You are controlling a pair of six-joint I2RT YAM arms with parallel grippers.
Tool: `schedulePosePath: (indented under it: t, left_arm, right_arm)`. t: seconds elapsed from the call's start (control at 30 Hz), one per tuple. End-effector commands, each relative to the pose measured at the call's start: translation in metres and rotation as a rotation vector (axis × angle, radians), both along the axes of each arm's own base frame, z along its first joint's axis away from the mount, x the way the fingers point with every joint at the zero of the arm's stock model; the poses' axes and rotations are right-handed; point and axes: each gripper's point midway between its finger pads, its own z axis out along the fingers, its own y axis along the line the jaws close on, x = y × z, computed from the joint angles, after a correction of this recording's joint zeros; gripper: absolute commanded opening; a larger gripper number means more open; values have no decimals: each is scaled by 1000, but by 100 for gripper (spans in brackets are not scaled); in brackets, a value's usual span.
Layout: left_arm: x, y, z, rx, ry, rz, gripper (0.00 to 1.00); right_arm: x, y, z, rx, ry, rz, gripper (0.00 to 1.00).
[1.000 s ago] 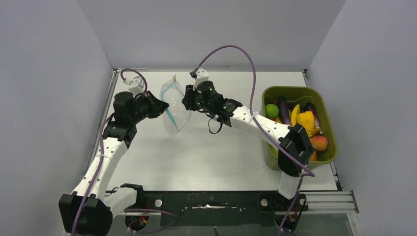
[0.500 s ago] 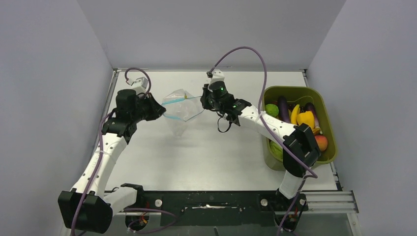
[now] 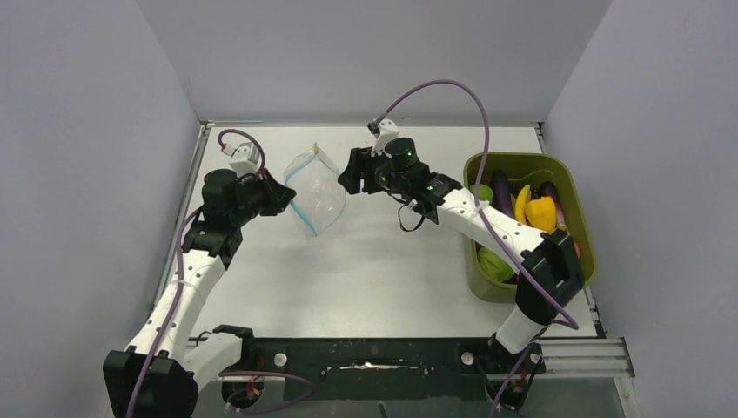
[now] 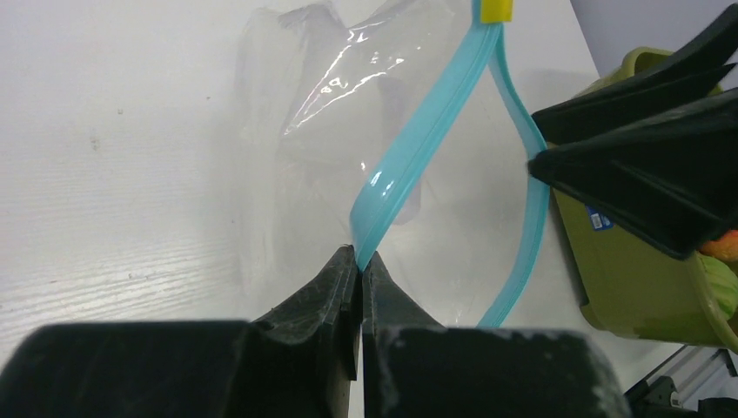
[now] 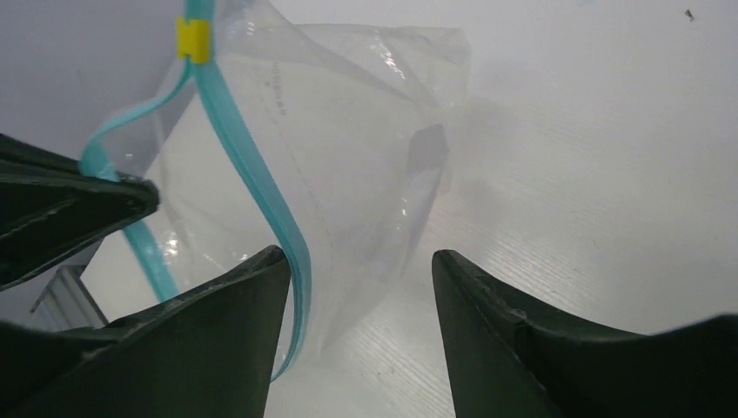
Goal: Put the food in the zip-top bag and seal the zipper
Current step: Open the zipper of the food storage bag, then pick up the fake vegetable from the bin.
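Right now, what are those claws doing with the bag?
Left claw shut on zipper. Right claw open, empty, facing bag. Food in green bin. Nothing blocking.

food [image 3: 541, 212] partly behind right arm [image 3: 474, 216], bin [image 4: 640, 292] cropped

**Bag held open, food in the bin**

The bag [image 3: 318, 196] is a clear, crinkled pouch, held off-flat over the far left of the worktop [image 3: 392, 270], its mouth turned up. The zipper [image 4: 409, 157], a blue-teal strip, is unsealed: its two lips bow apart and meet at a small yellow tab [image 4: 497, 9]. One lip is pinched between the closed jaws of the left gripper [image 4: 359, 261]; the other curves free. Whether the bag's lower corner touches the worktop cannot be told.

The food lies heaped in an olive bin [image 3: 522, 158] at the right edge, well apart from the bag: a lime [image 3: 481, 193], an eggplant [image 3: 502, 185] and yellow pieces [image 3: 540, 211] on top.
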Motion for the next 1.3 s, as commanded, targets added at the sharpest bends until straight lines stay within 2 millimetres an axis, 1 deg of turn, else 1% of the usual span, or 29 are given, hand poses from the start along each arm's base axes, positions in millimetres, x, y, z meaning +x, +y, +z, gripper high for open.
schedulePosePath:
  t: [0.0,0.1,0.23,0.37,0.47,0.57,0.63,0.7,0.83,1.0,1.1,1.2,1.27]
  left_arm:
    - [7,1,11,17,-95,-11,0]
    - [4,-1,11,17,-89,-27,0]
    - [-2,4,9,37,-91,-5,0]
    - [-10,8,5,46,-110,10,0]
    - [-14,10,2,48,-131,20,0]
    - [-16,10,5,45,-151,20,0]
    - [-18,10,6,43,-157,20,0]
    - [-19,8,5,38,-158,19,0]
    - [-20,4,7,40,-160,3,0]
    - [-26,-1,7,59,-171,-12,0]
    - [-28,-1,9,67,-180,-8,0]
    - [-28,3,11,72,-189,8,0]
    - [-28,3,11,75,-192,12,0]
  right_arm:
    - [-17,-5,71,132,-112,77,64]
    - [-15,-28,73,133,-60,20,66]
    - [-4,-70,67,95,10,-105,66]
    - [7,-125,62,7,36,-277,66]
    - [11,-169,65,-70,16,-400,66]
    - [8,-210,74,-143,-7,-512,66]
    - [4,-234,82,-185,-35,-568,66]
    - [0,-255,85,-234,-55,-610,66]
    - [-5,-293,73,-305,-9,-689,66]
    - [-8,-343,55,-272,96,-836,66]
    - [-5,-363,40,-202,165,-897,68]
    - [0,-362,22,-101,238,-925,70]
    - [3,-361,12,-28,293,-980,71]
